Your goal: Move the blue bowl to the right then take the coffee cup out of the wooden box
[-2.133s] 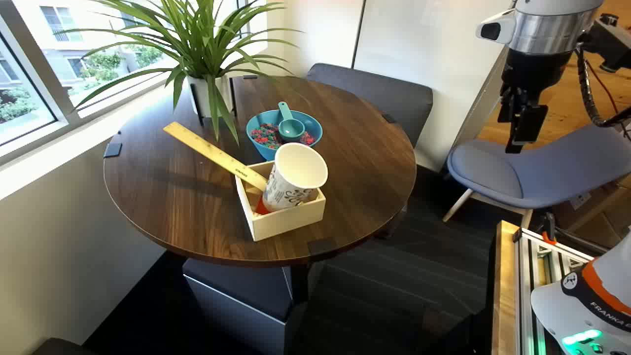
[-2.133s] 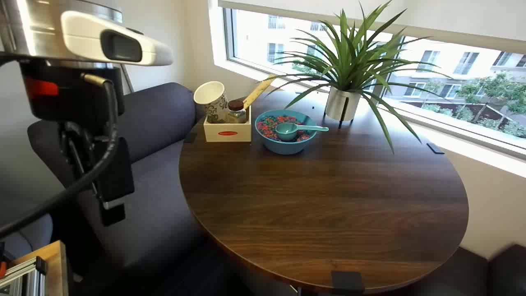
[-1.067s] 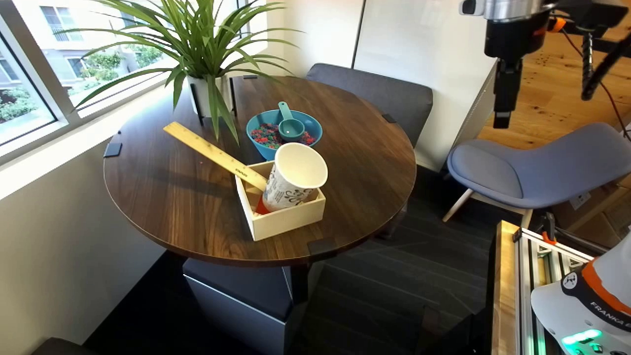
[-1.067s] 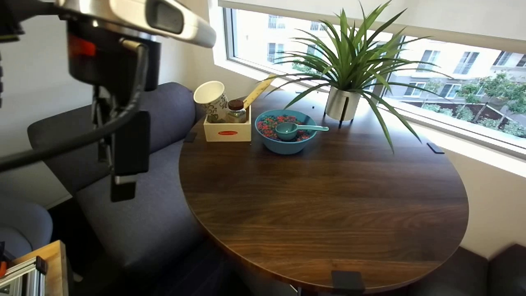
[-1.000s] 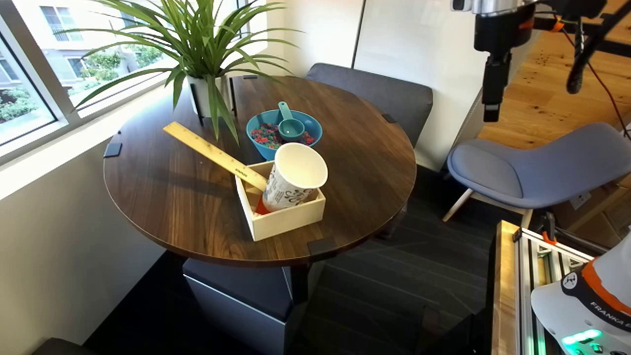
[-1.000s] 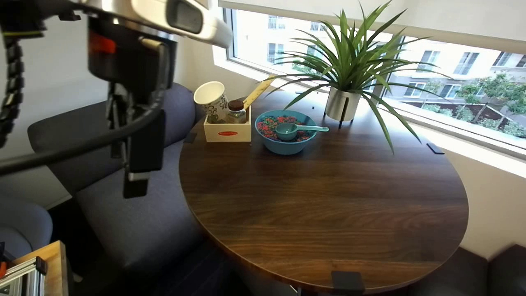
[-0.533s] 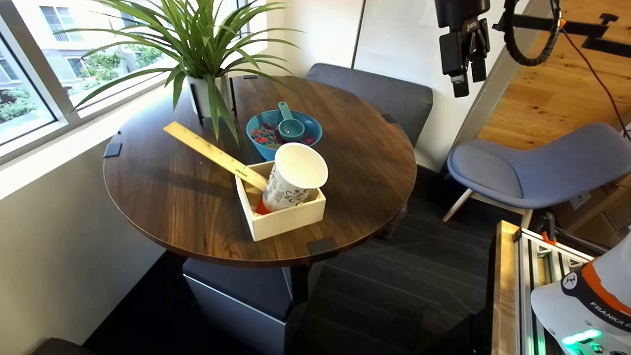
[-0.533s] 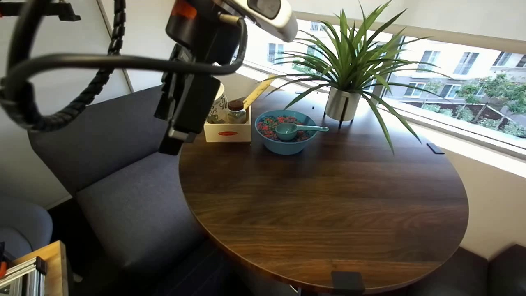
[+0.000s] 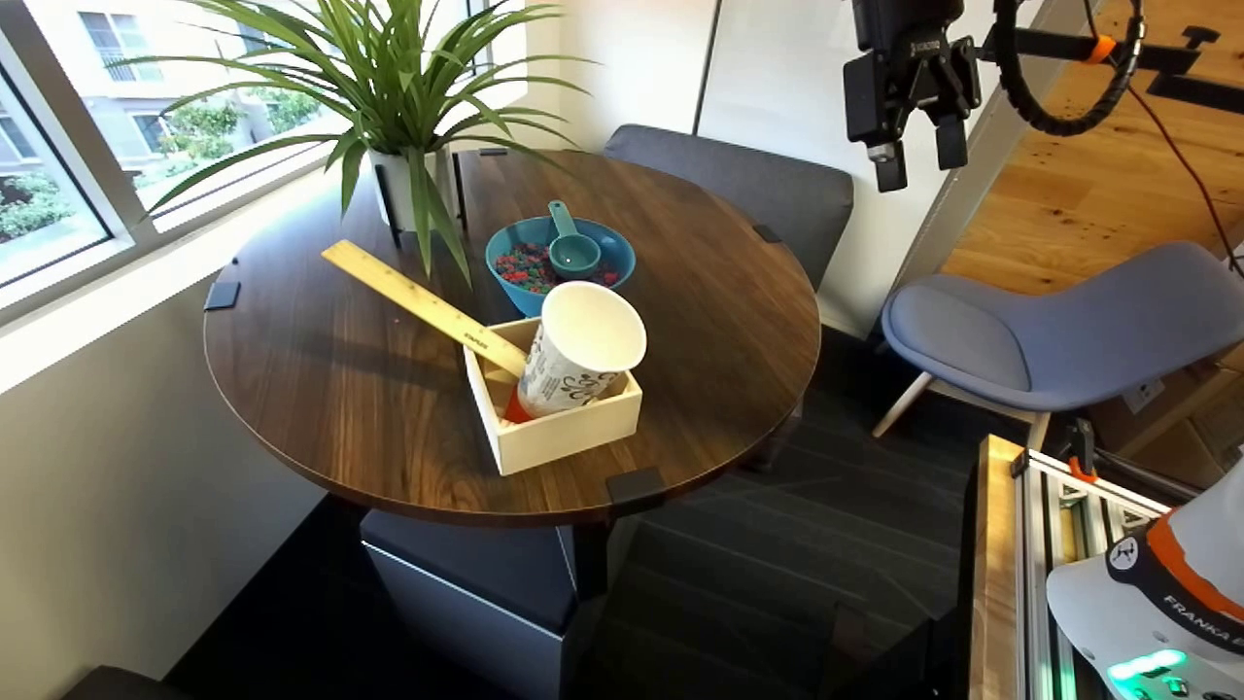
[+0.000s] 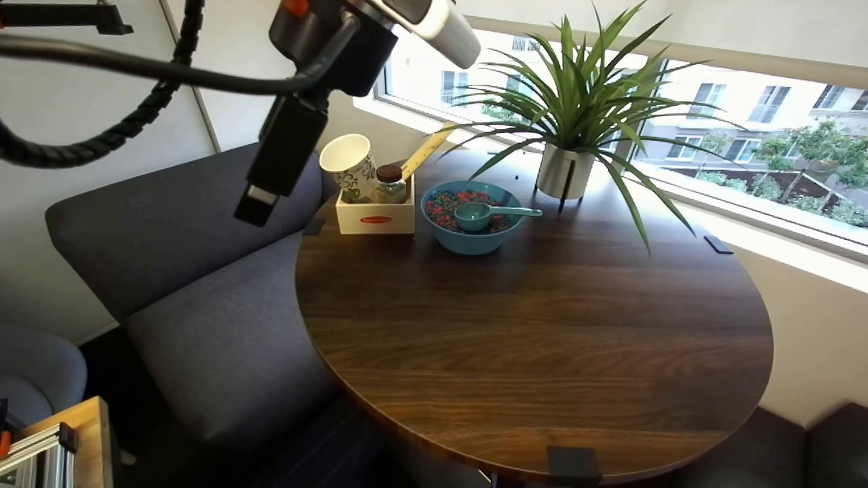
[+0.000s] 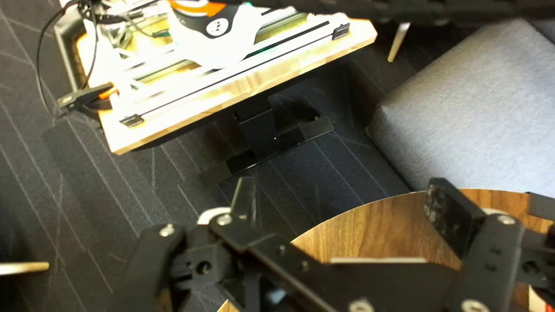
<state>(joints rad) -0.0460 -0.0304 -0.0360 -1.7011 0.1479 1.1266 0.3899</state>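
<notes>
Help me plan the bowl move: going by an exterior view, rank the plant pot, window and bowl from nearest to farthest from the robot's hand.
1. Bowl: on the table, left of the hand in an exterior view.
2. Plant pot: farther left, past the bowl.
3. Window: far left, beyond the table.

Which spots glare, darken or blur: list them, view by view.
In the wrist view, much of the bench is washed out; in an exterior view, the sill glares nearly white, a soft shadow crosses the table beside the ruler, and the cup shows its pattern clearly; in an exterior view, the near cable looks slightly blurred.
</notes>
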